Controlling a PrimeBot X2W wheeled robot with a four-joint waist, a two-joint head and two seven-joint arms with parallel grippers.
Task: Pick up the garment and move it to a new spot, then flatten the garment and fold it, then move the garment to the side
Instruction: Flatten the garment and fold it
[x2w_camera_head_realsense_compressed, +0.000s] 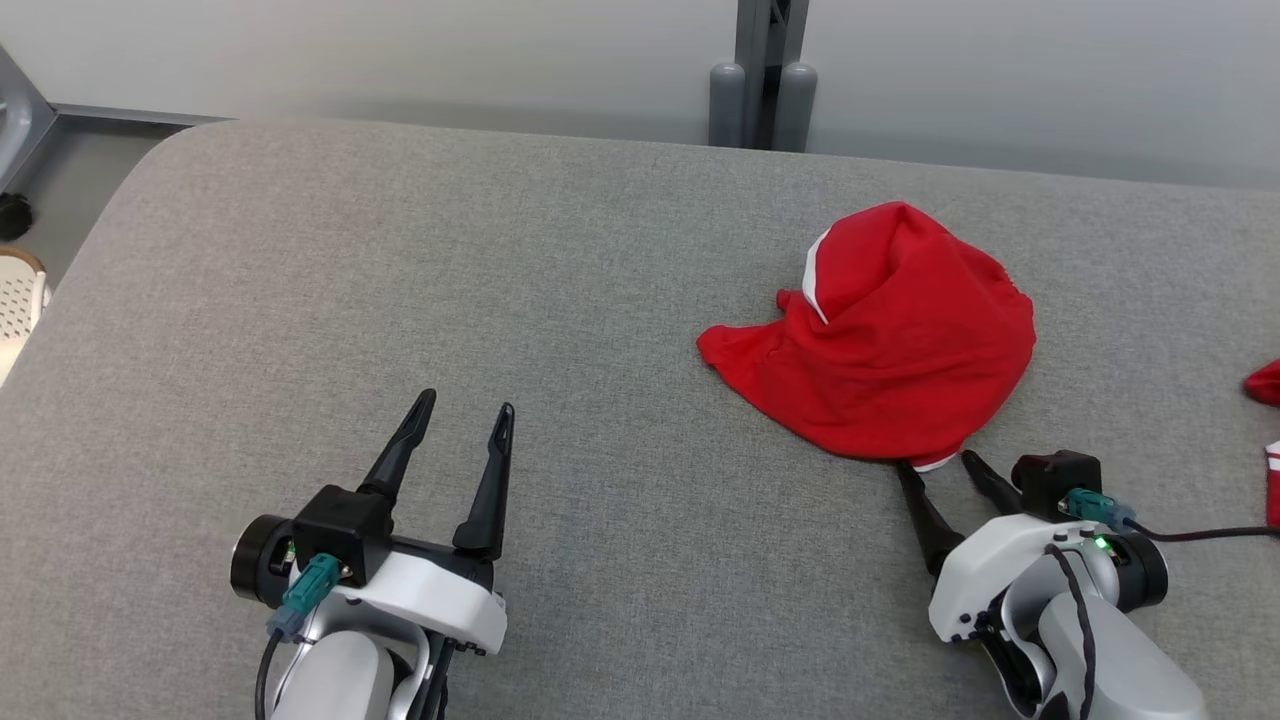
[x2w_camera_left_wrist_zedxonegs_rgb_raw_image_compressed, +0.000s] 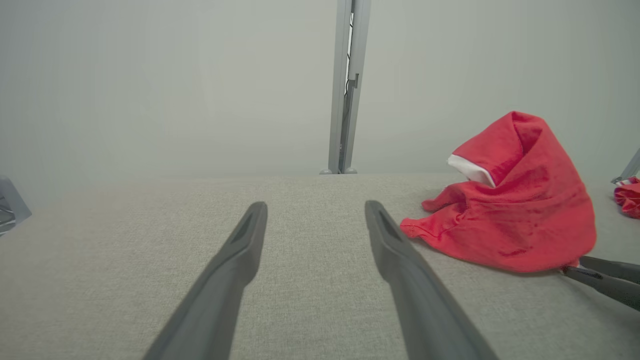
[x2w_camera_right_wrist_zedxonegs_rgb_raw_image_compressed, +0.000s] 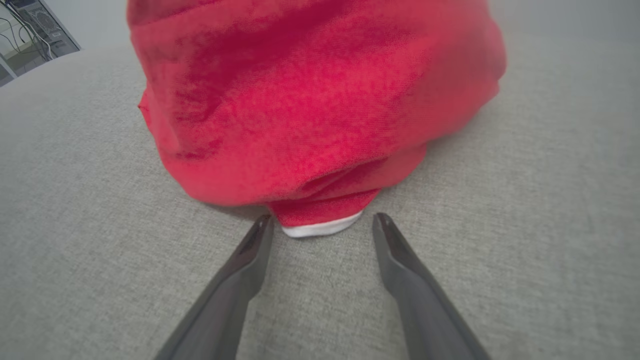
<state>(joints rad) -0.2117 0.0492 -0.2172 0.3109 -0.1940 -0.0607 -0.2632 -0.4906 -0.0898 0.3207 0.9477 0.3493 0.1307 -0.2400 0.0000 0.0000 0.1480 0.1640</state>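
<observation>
Gaping empty, the right tool (x2w_camera_head_realsense_compressed: 934, 461) faces the red garment (x2w_camera_head_realsense_compressed: 880, 340); the left tool (x2w_camera_head_realsense_compressed: 467, 402) gapes well apart.

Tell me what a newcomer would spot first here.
The crumpled red garment with white trim, heaped right of centre on the grey padded table. The right end effector sits open at its near edge, fingertips either side of the white hem. The left end effector is open over bare table, lower left.

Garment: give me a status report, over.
Left gripper open, well apart from garment. Right gripper open, jaws flanking its white hem. Red garment crumpled on grey surface, unheld. Another red cloth at far right, apart.
</observation>
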